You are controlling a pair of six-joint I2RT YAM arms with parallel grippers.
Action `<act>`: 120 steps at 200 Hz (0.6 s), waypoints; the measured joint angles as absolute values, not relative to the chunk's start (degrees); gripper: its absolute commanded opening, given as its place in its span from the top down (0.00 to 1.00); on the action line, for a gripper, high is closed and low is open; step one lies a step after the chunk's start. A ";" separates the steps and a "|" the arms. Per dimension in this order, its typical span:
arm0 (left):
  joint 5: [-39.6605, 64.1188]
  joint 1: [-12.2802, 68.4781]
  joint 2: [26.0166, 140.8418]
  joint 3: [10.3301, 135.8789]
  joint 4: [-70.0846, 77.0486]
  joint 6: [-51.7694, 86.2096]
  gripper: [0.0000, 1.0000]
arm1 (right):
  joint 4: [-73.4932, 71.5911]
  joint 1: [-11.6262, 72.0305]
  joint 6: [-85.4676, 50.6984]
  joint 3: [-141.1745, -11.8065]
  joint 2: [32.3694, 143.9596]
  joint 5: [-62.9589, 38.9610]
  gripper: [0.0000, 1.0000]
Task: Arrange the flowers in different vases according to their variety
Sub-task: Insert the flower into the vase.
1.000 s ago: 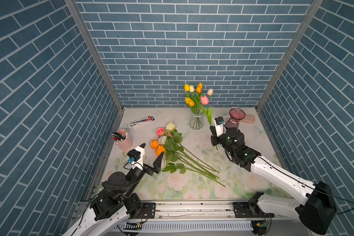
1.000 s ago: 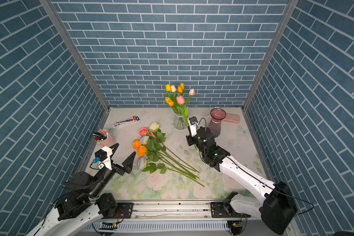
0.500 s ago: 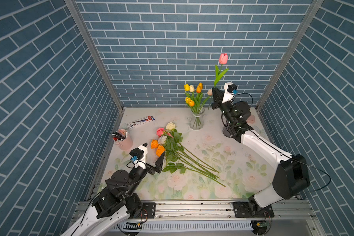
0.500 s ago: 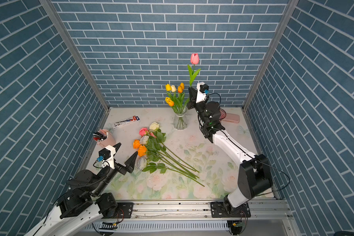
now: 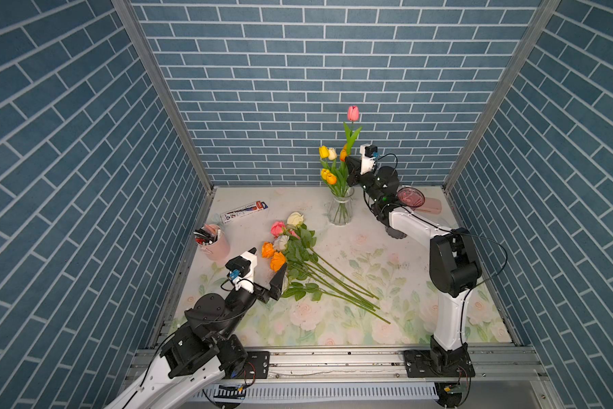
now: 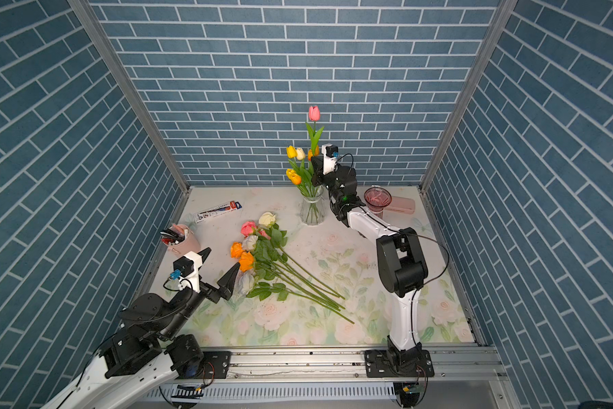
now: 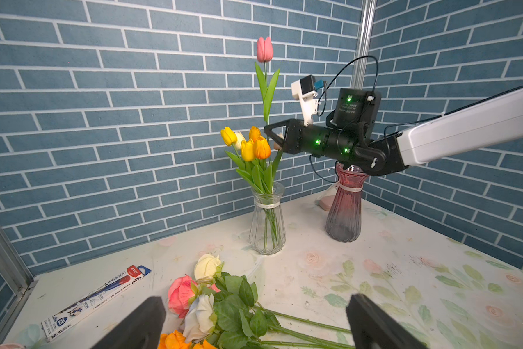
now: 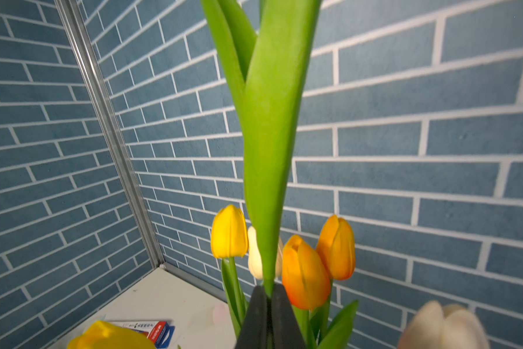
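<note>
1. Jaws first, in both top views: the right gripper (image 5: 348, 161) is clamped on the stem of a pink tulip (image 5: 353, 113). The flower stands upright with its head up and its long axis vertical. It rises above the bunch of tulips (image 5: 330, 166) in the clear vase (image 5: 340, 212) at the back of the table (image 5: 404, 318). The purple vase (image 5: 409, 197) stands near the clear one, partly behind the right arm.
2. Also in both top views, the left gripper (image 6: 220, 265) is spread wide and holds nothing. It hovers near the roses (image 6: 262, 248), which lie flat with their heads toward the far left and their stems running to the near right.
3. Left wrist view: the right gripper (image 7: 267, 128) reaches in level and pinches the stem just under the leaves. The pink head (image 7: 264, 50) is straight above. Whether the stem's lower end sits in the clear vase (image 7: 267, 223) I cannot tell. The left fingers (image 7: 142, 323) stand far apart over the roses (image 7: 212, 302).
4. Right wrist view: the two black fingertips (image 8: 255, 305) are pressed together on the stem. The pink tulip (image 8: 269, 151) runs straight up between them, and the yellow and orange heads are close behind.
</note>
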State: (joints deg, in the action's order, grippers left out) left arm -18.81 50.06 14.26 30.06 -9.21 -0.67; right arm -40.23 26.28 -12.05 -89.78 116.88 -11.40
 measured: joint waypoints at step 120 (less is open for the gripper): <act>-18.52 50.06 15.84 30.06 -9.30 -0.78 0.00 | -26.61 26.28 -9.26 -89.71 117.67 -11.16 0.77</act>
